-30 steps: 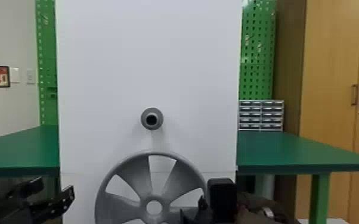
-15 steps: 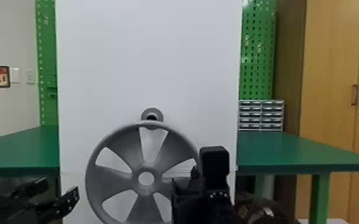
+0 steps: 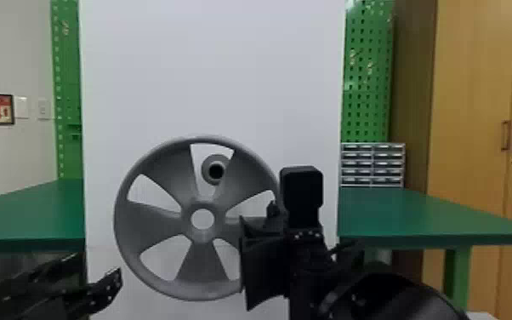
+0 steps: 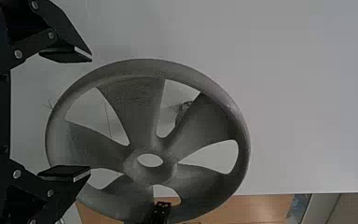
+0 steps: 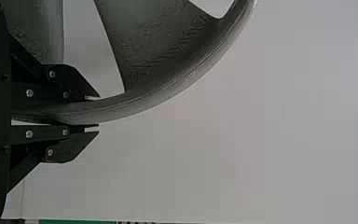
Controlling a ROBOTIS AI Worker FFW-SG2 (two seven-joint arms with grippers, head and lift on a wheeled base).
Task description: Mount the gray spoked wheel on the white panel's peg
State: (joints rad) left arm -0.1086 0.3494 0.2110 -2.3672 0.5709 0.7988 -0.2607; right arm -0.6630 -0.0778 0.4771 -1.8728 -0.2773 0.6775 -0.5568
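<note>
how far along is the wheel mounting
Grasp looks done: the right gripper holds the gray spoked wheel by its rim. In hand: positioning before the white panel, peg showing through a gap above the hub. Left: align hub with peg, seat, release.

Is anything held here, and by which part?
The right gripper holds the wheel by its rim, on the robot's right side; the left gripper holds nothing.
</note>
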